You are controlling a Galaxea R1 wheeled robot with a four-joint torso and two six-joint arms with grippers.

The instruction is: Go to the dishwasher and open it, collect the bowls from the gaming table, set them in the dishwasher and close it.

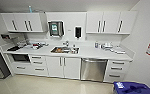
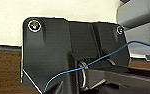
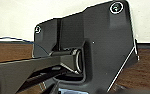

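The dishwasher [image 1: 93, 69] is a brushed steel front with a long bar handle, built in under the white counter, right of centre in the head view. Its door is shut. The bowls and the gaming table are out of view. In both wrist views the robot's own dark plate and jointed bar stand before a pale wall and a brown wood-look surface.
A white kitchen counter [image 1: 91, 53] runs across the room with a sink [image 1: 64, 50], white cabinets above and below, and a built-in microwave [image 1: 20, 58] at the left. A blue bin [image 1: 132, 88] stands at the lower right. A pale tiled floor [image 1: 53, 86] lies before the cabinets.
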